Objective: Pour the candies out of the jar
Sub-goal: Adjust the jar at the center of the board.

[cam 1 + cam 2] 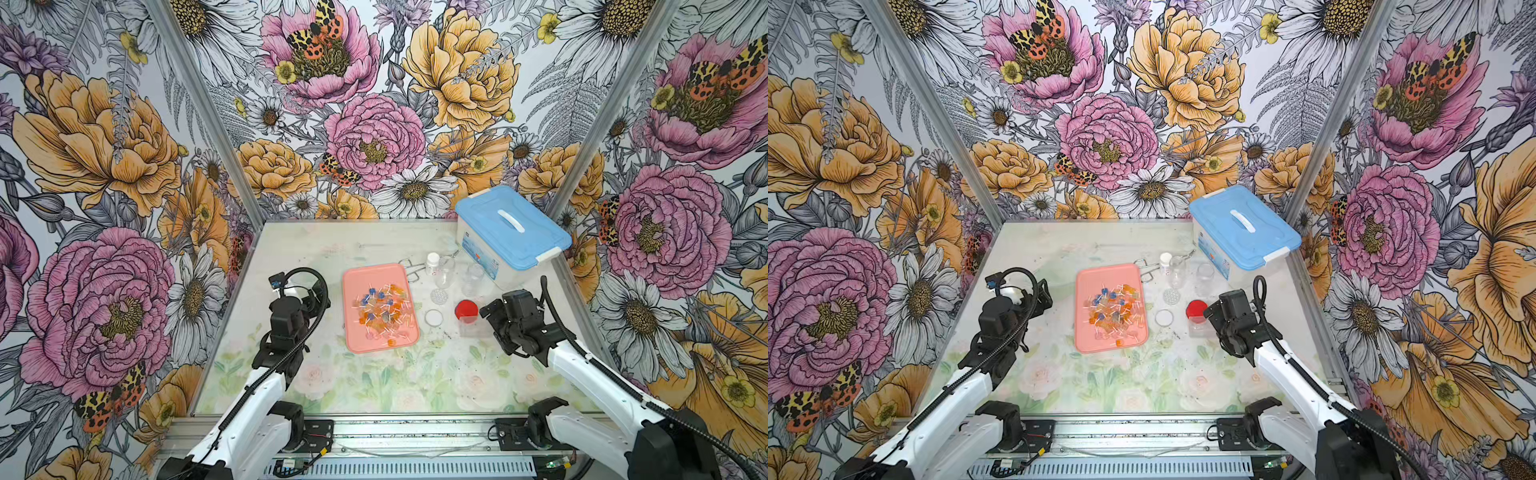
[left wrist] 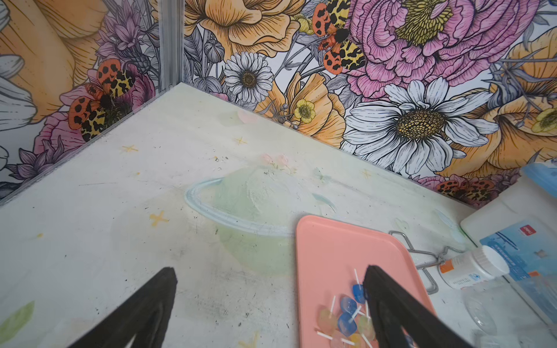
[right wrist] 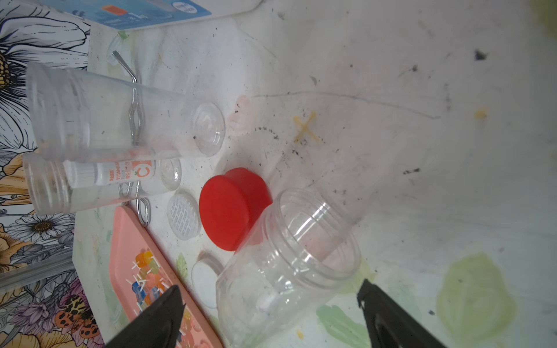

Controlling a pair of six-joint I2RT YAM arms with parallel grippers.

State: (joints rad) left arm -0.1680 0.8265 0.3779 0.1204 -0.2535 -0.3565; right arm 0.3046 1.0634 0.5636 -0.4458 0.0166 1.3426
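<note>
Two open grippers: the left gripper [image 2: 269, 269] holds nothing, the right gripper [image 3: 271, 286] straddles the empty jar [image 3: 289, 241], likely light, slick, thin-walled; grasp mid-body, gently

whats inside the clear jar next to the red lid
Nothing visible: the jar looks empty through its open mouth and clear wall. Its base runs out of the right wrist view, so that part is unseen. Candies lie on the pink tray.
</note>
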